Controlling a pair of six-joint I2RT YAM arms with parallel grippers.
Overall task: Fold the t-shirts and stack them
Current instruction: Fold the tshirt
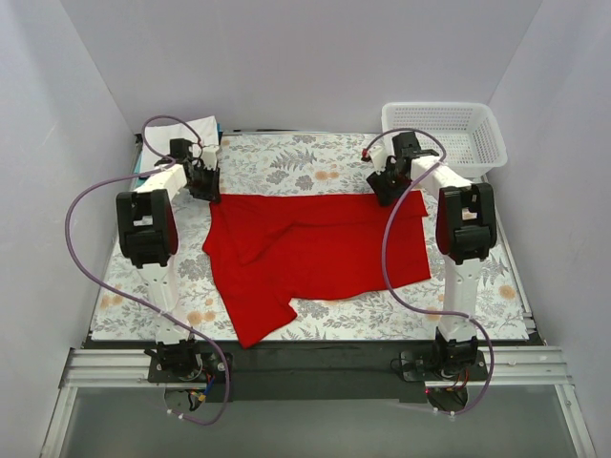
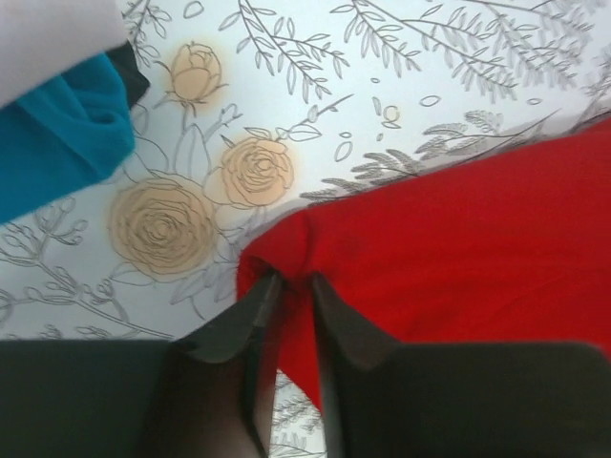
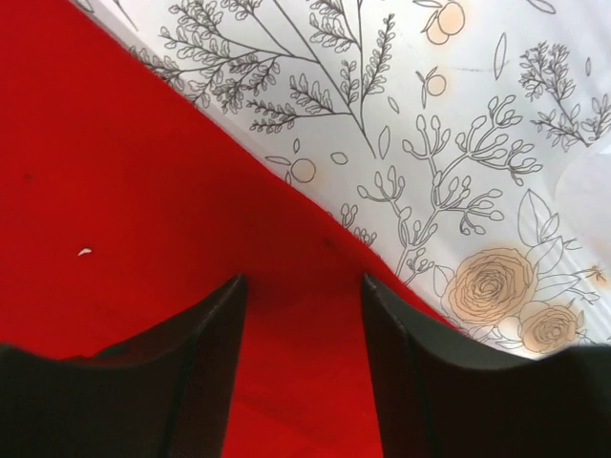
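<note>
The red t-shirt (image 1: pixel 315 248) lies spread and partly folded across the middle of the table, with one sleeve trailing toward the near edge. My left gripper (image 1: pixel 204 186) is at its far left corner. In the left wrist view the left gripper (image 2: pixel 293 279) is slightly open at the edge of the red t-shirt (image 2: pixel 458 239). My right gripper (image 1: pixel 387 189) is at the far right corner. Seen from the right wrist, the right gripper (image 3: pixel 303 279) stands open, fingertips resting on the red t-shirt (image 3: pixel 115 191) near its edge. A teal-blue t-shirt (image 2: pixel 57 143) and a white t-shirt (image 2: pixel 48 33) lie folded in a stack at the far left.
A white mesh basket (image 1: pixel 444 134) stands at the far right corner. The white t-shirt (image 1: pixel 200 129) sits at the far left corner of the floral tablecloth (image 1: pixel 305 157). White walls close in on three sides.
</note>
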